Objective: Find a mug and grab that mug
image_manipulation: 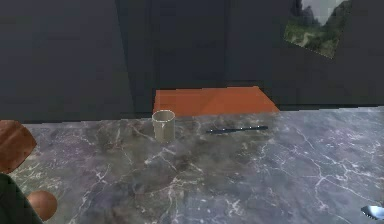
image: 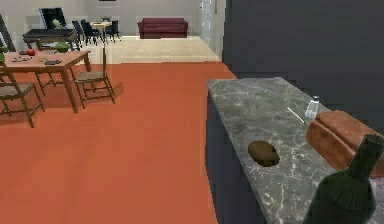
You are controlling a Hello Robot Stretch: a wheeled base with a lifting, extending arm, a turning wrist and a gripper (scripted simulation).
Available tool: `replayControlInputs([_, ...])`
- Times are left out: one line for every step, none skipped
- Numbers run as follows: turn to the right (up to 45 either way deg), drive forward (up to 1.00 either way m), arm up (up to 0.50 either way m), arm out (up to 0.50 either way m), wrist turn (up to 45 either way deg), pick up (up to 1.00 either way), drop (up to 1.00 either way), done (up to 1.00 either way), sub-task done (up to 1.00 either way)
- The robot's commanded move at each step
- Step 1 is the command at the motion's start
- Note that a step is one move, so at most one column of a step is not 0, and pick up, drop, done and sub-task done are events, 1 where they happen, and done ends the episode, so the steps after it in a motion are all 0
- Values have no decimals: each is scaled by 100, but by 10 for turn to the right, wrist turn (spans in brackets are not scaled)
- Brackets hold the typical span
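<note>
Crowding the counter (image: 250, 105), a dark bottle (image: 352, 190) and brown loaf (image: 340, 135), both cut off.

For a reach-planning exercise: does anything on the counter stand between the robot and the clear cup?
Nothing visible: bare counter lies before the cup. Bread sits far left, a thin utensil just right.

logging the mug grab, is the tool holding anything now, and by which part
Cannot be told from these views. A clear cup stands upright on the grey counter, nothing touching it.
</note>
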Motion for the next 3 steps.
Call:
replayControlInputs([0,0,50,0,0,0,0,0,0])
replayControlInputs([0,0,38,0,0,0,0,0,0])
replayControlInputs([0,0,0,32,0,0,0,0,0])
